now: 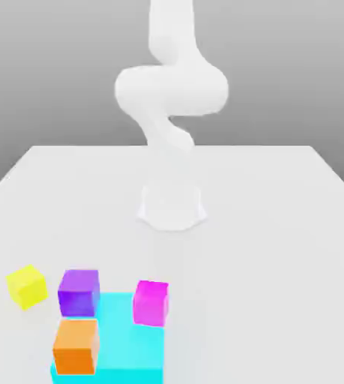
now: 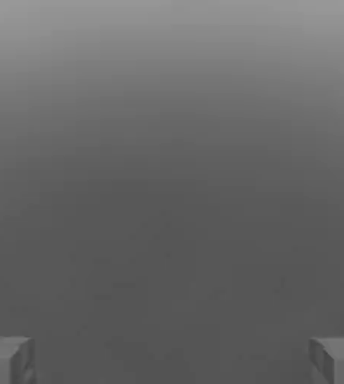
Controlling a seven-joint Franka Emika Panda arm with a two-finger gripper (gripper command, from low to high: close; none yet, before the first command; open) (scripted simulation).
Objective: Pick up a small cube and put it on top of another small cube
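1. Robot arm [image 1: 172,94]: one, white; upright, with bulging joints bent at mid-height; upper part running out past the exterior view's top edge.
2. Arm base [image 1: 172,208]: one, white, flared at the foot.
3. End effector [image 2: 172,361]: two-fingered, fingers spread wide, nothing between them.

"What lies around me?"

"Pale, near-white surface [image 1: 264,262], broad and plain, narrowing to a straight far edge."

"And behind it?"

"I see a grey backdrop [image 1: 294,75], lighter high up, darkening down toward that edge."
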